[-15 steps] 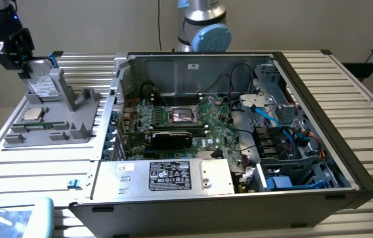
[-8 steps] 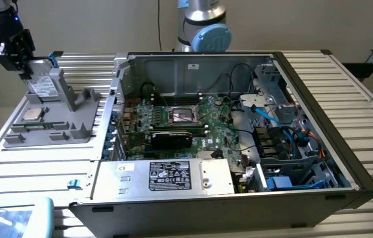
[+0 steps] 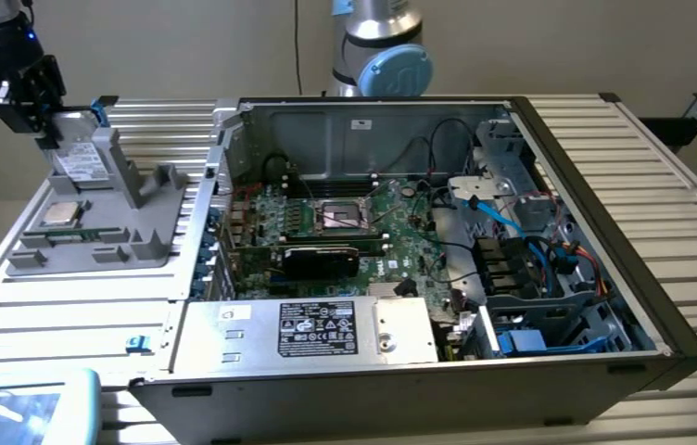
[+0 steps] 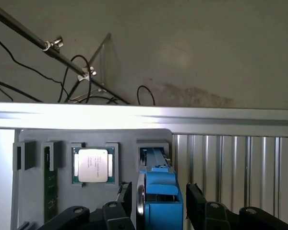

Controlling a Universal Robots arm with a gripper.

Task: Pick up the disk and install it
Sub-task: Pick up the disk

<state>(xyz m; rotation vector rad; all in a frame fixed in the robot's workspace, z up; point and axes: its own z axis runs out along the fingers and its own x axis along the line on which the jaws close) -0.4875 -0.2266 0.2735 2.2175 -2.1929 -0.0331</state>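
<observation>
A: Well, found the pincer at the exterior view's far left, down over the grey holder on the desk. Gaped wide, gripped nothing.

B: And placed the disk where?

A: Right beneath the pincer, propped aslant in the holder's slot, white label showing. From the wrist, saw the blue carrier standing between the two fingers, with a thin gap on one side. Noted the processor chip and a memory stick near it, each in its own pocket.

B: So judged it the pick-up step, not the install?

A: Yes. Reckoned the grasp lined up but not yet made. Called for a square, even squeeze on the carrier's sides, clear of the slot walls.

B: And further right?

A: Spotted the open computer case mid-desk, with the big silver box at its near edge. Made out a blue-trimmed bay towards the exterior view's right, well apart from the disk. Took that for the likely seat, though couldn't tell for certain.
</observation>
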